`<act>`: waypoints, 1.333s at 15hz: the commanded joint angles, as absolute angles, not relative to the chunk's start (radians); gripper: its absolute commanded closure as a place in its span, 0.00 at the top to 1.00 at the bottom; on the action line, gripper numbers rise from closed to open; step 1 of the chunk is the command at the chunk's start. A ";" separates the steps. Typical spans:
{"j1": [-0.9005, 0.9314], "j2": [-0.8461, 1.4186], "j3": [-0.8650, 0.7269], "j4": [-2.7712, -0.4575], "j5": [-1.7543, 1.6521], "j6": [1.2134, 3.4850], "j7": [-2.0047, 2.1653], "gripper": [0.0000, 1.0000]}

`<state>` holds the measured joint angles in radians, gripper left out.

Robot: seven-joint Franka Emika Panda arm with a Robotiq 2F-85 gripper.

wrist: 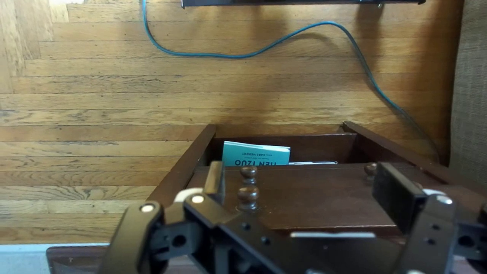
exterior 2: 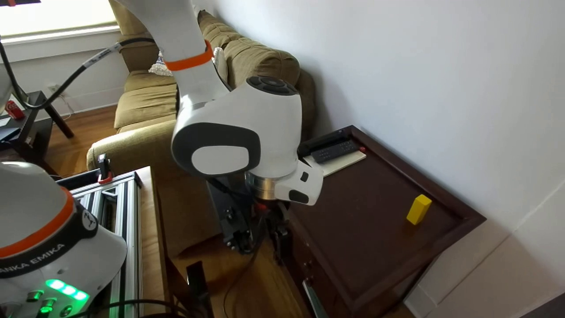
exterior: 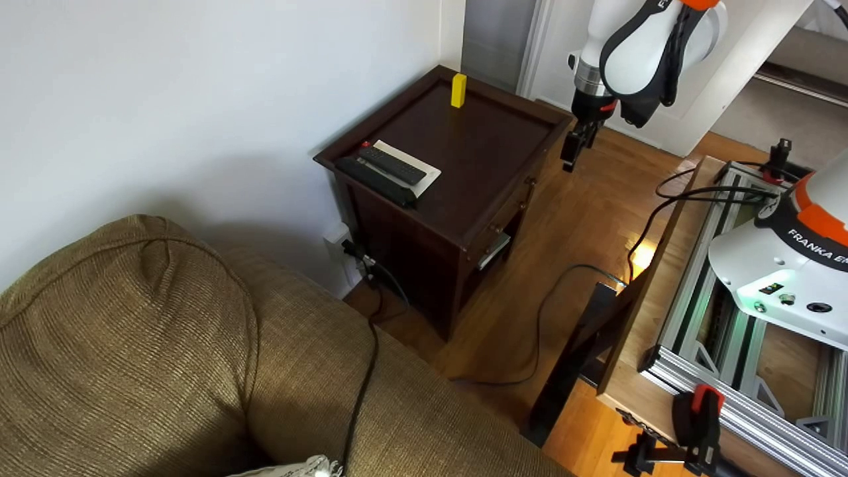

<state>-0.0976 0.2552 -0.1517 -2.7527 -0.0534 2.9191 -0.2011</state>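
My gripper (wrist: 300, 186) is open and empty, its two black fingers wide apart in the wrist view. It points down beside the drawer side of a dark brown nightstand (exterior: 490, 156), and also shows in an exterior view (exterior: 571, 158). Round drawer knobs (wrist: 248, 196) appear between the fingers; I cannot tell whether anything is touched. A teal book (wrist: 255, 154) lies in the open shelf below the drawers. A yellow block (exterior: 458, 91) stands upright on the nightstand top in both exterior views (exterior 2: 419, 210). A black remote (exterior: 392, 165) lies on a white pad (exterior: 427, 177) beside a long black object (exterior: 374, 180).
A brown couch (exterior: 318, 331) stands beside the nightstand, and a white wall (exterior: 218, 73) is behind it. The robot base sits on a wooden table (exterior: 629, 371) with clamps (exterior: 699, 424). A cable (wrist: 228, 56) runs over the wood floor. The nightstand top has a raised rim.
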 commanded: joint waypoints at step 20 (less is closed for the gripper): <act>-0.201 0.819 -0.128 -2.635 -0.093 3.645 -0.168 1.00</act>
<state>-0.2251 0.7606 -0.0995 -2.6718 -0.0754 3.5972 -0.1567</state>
